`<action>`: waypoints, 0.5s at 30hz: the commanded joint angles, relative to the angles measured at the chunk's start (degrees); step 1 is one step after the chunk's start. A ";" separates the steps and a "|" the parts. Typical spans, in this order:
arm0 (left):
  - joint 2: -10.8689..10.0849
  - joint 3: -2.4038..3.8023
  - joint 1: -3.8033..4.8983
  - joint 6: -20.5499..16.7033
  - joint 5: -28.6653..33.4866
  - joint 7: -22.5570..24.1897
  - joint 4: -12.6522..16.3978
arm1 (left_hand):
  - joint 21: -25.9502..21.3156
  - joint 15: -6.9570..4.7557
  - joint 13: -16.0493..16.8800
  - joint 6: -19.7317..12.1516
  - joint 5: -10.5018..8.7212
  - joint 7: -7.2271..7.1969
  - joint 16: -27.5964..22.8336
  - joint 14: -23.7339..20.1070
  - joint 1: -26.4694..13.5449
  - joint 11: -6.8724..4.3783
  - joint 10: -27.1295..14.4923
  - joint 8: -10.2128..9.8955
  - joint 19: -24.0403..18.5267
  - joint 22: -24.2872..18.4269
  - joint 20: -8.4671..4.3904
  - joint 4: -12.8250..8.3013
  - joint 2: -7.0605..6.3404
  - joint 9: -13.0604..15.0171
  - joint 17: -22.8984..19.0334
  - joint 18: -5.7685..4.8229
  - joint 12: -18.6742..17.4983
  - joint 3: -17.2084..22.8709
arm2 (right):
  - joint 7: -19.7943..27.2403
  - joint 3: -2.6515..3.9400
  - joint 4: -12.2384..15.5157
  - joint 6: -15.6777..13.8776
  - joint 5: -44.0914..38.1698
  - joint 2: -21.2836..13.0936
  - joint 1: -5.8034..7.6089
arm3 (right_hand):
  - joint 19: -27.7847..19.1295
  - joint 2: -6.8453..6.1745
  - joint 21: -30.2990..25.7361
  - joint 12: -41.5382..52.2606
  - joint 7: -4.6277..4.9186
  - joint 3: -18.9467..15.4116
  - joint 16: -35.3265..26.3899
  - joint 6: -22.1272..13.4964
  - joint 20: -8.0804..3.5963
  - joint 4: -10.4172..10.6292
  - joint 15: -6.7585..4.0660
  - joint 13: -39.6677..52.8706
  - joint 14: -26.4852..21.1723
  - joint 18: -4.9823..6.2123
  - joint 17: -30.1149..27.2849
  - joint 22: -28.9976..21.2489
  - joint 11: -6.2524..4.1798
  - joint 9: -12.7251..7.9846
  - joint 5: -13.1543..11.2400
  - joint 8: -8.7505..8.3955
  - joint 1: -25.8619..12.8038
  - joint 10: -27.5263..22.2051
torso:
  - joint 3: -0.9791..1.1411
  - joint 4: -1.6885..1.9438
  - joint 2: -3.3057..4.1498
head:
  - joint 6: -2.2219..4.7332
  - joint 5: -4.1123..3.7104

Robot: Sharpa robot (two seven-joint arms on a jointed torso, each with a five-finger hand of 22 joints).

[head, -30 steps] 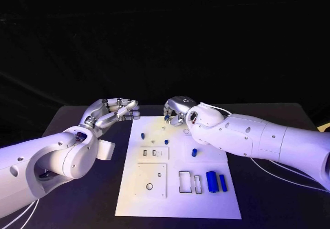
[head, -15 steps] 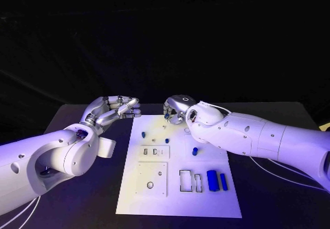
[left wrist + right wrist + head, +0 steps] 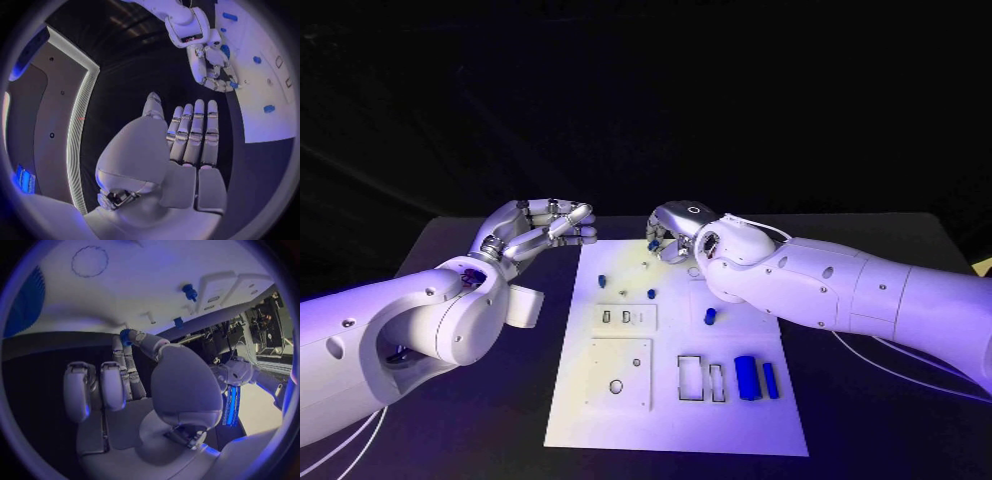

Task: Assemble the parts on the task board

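— Anything change on the left? 
— No: the left hand (image 3: 538, 228) has stayed still, hovering off the task board's (image 3: 678, 420) far left corner, fingers straight together, empty.
— And the right hand (image 3: 678, 232)? 
— It has edged slightly right at the board's far edge, pinching a small blue part (image 3: 126, 335) at its fingertips. Other blue parts (image 3: 754, 378) lie unmoved on the board.

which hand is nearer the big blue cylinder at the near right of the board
Right. The right hand is over the task board's far edge, up-board from the big blue cylinder; the left hand hovers off the board's far left corner, farther away.
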 commanded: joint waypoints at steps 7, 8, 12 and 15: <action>0.04 0.06 0.11 0.93 0.15 0.35 -0.21 | -0.25 0.12 -0.09 -0.11 -0.26 0.11 -0.26 -0.37 -0.50 0.03 -0.42 -0.33 0.18 -0.06 0.04 -0.04 0.25 0.06 0.06 0.62 -0.35 -0.28 | -1.14 -0.27 0.56 1.32 -1.26 -0.06 -0.43 | -0.05 -0.12 0.00 -0.22 -0.14 0.38 0.09 0.31 0.16 -0.11 -0.28 0.04 2.41 -0.91 -0.09 4.62 -0.02 -0.09 0.34 0.25 0.10 0.20 | 0.06 -0.07 0.12 | 0.08 0.11; 0.05 0.06 0.11 0.93 0.15 0.35 -0.22 | -0.25 0.12 -0.09 -0.11 -0.26 0.11 -0.26 -0.37 -0.50 0.03 -0.42 -0.33 0.18 -0.06 0.04 -0.04 0.25 0.06 0.06 0.62 -0.35 -0.28 | -1.15 -0.27 0.53 1.38 -1.26 0.00 -0.44 | -0.06 -0.20 0.00 -0.22 -0.14 0.36 0.11 0.30 0.16 -0.11 -0.29 0.05 2.42 -0.91 -0.06 4.62 -0.01 -0.07 0.36 0.25 0.05 0.20 | 0.05 -0.04 0.13 | 0.08 0.10; 0.08 0.06 0.12 0.95 0.16 0.34 -0.24 | -0.25 0.12 -0.09 -0.11 -0.26 0.11 -0.26 -0.37 -0.50 0.03 -0.42 -0.33 0.18 -0.06 0.04 -0.04 0.25 0.06 0.06 0.62 -0.35 -0.28 | -1.14 -0.27 0.29 1.55 -1.24 0.26 -0.45 | -0.06 -0.20 0.00 -0.22 -0.14 0.36 0.11 0.30 0.16 -0.11 -0.29 0.05 2.42 -0.91 -0.06 4.62 -0.01 -0.07 0.36 0.25 0.05 0.20 | 0.01 0.03 0.14 | 0.02 0.03; 0.09 0.06 0.13 0.95 0.16 0.31 -0.26 | -0.25 0.12 -0.09 -0.11 -0.26 0.11 -0.26 -0.37 -0.50 0.03 -0.42 -0.33 0.18 -0.06 0.04 -0.04 0.25 0.06 0.06 0.62 -0.35 -0.28 | -1.23 -0.27 -0.21 1.68 -1.24 0.58 -0.46 | -0.13 -0.37 -0.05 -0.25 -0.12 0.34 0.08 0.22 0.17 -0.10 -0.28 0.04 2.40 -0.89 -0.14 4.56 0.02 -0.05 0.33 0.21 -0.05 0.14 | 0.00 0.09 0.18 | 0.00 0.02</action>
